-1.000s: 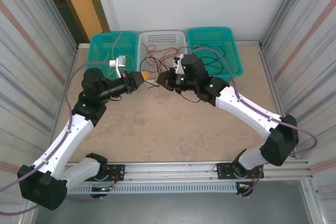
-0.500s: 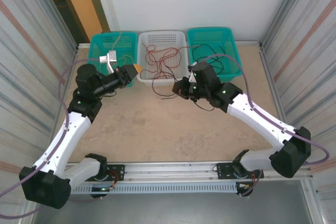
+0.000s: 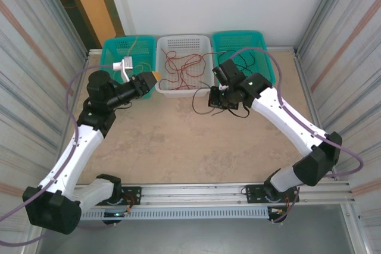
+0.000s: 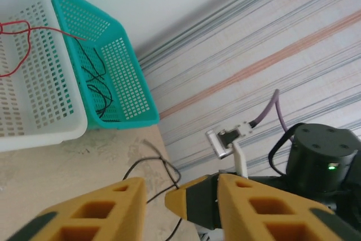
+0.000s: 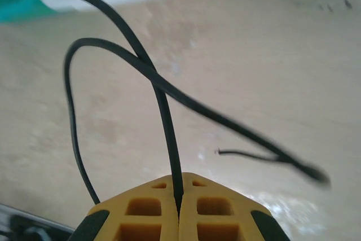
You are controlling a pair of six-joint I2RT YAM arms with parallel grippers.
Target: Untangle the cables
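Note:
My right gripper (image 5: 179, 187) is shut on a thin black cable (image 5: 163, 100), which loops up from the jaws and trails over the table. From above, the right gripper (image 3: 215, 100) hovers in front of the white basket (image 3: 183, 41), the black cable (image 3: 195, 98) hanging beside it. Red cables (image 3: 178, 66) lie curled in the white basket. More black cables (image 3: 245, 57) sit in the right teal basket (image 3: 238, 35). A tan cable (image 3: 134, 47) rests in the left teal basket (image 3: 113, 46). My left gripper (image 3: 153, 77) is open and holds nothing; the left wrist view also has the left gripper (image 4: 180, 187) with jaws apart.
Corrugated metal walls close in both sides. The three baskets line the back edge. In the left wrist view the black cable (image 4: 152, 167) hangs above the tan table (image 4: 67, 162) in front of the right arm (image 4: 321, 156).
The two grippers, close together a second ago, have parted. The left one drew back to the left and opened; the right one moved right with the black cable, pulling it off the white basket.

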